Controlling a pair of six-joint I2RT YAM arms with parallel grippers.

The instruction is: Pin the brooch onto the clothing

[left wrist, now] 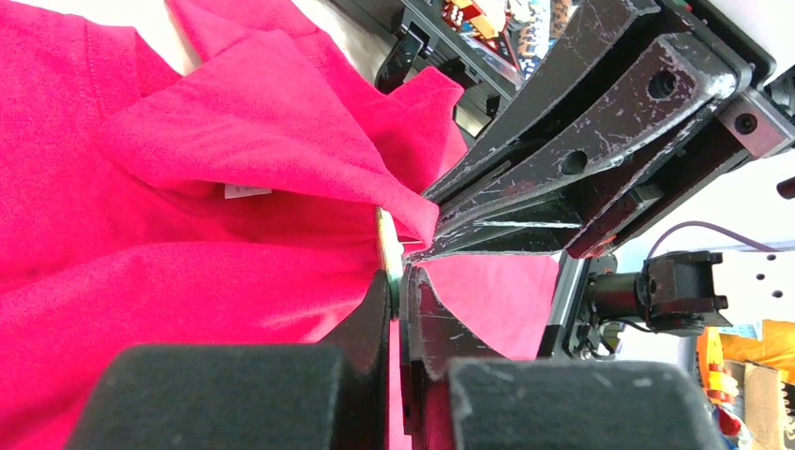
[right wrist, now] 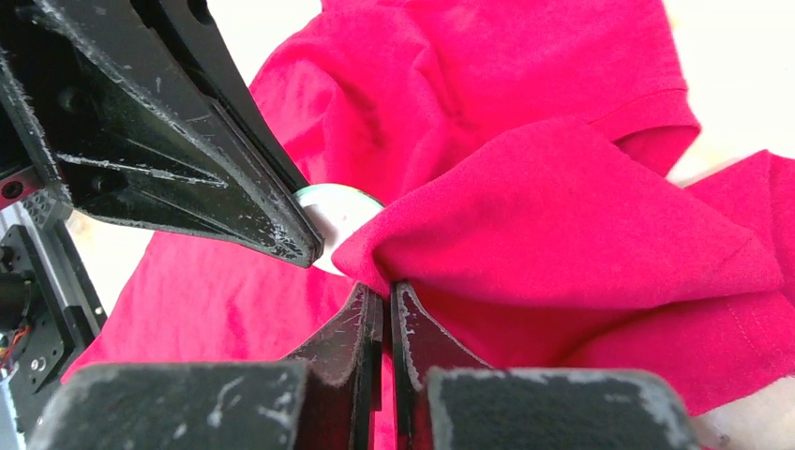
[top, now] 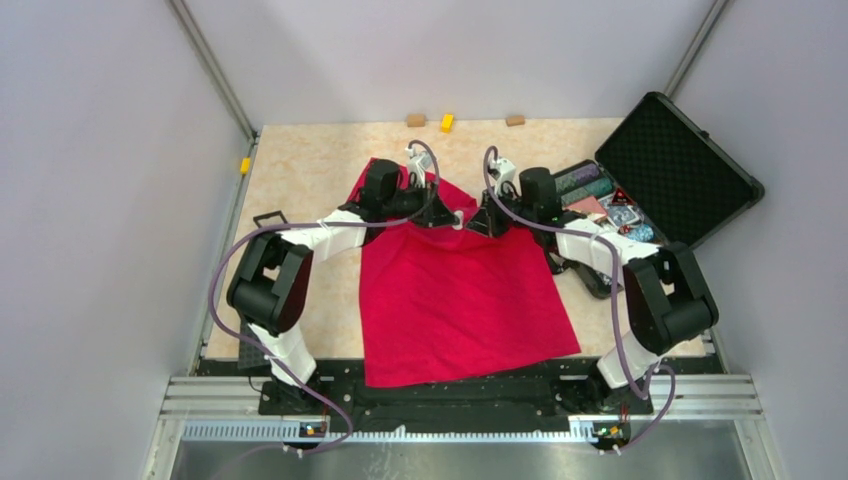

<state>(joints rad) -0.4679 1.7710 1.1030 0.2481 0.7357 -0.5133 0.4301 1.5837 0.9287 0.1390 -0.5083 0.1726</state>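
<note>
The red T-shirt [top: 460,300] lies flat on the table, collar end far from the arms. My left gripper [top: 443,215] is shut on the brooch [left wrist: 384,246], a thin round disc seen edge-on between its fingertips [left wrist: 380,295]. In the right wrist view the brooch [right wrist: 339,211] shows as a pale greenish disc pressed against a raised fold of the shirt [right wrist: 562,216]. My right gripper [right wrist: 385,292] is shut on that fold of fabric and holds it up just beside the brooch. The white neck label [left wrist: 247,191] shows inside the collar. The brooch's pin is hidden.
An open black case [top: 678,165] with colourful trinkets [top: 600,205] stands at the right, close to the right arm. Small tan [top: 415,120] and yellow [top: 447,122] blocks lie along the back edge. Another yellow block [top: 245,165] sits at the left edge.
</note>
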